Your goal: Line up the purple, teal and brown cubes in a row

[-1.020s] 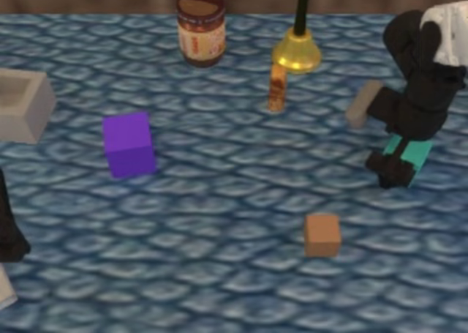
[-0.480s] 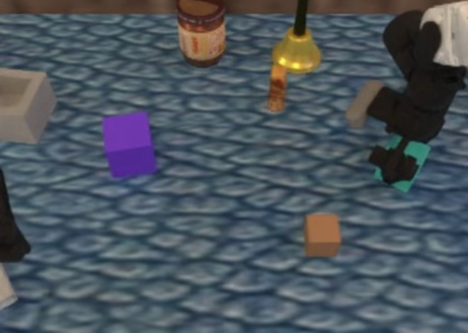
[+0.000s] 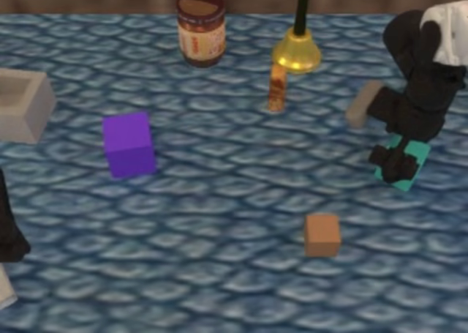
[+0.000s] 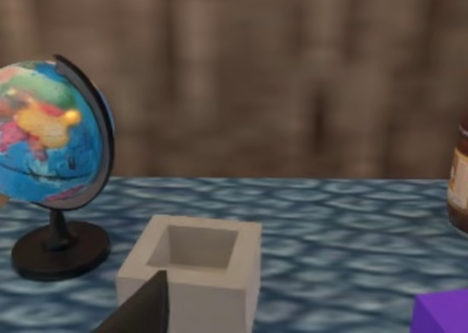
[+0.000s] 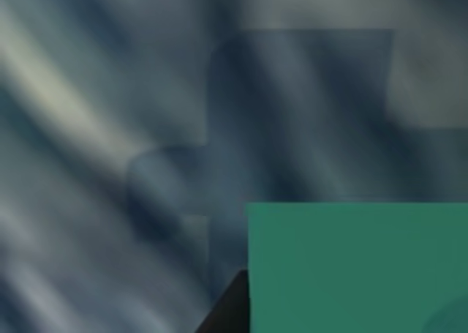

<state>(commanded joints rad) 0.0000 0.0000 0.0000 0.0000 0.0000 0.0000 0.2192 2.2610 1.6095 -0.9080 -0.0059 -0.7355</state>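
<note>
The right gripper (image 3: 395,162) is down on the teal cube (image 3: 414,157) at the right side of the table, its fingers closed around it. The purple cube (image 3: 129,143) sits well apart on the left, near the grey box (image 3: 25,105). The brown cube (image 3: 322,234) sits alone, nearer the front. The left arm rests at the left edge.

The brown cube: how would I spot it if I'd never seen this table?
Start at the gold bell at the table's far edge, then come straight toward the near edge. The brown cube sits alone there, nothing touching it. It is smaller than the purple cube far to its left, and plain tan.
</note>
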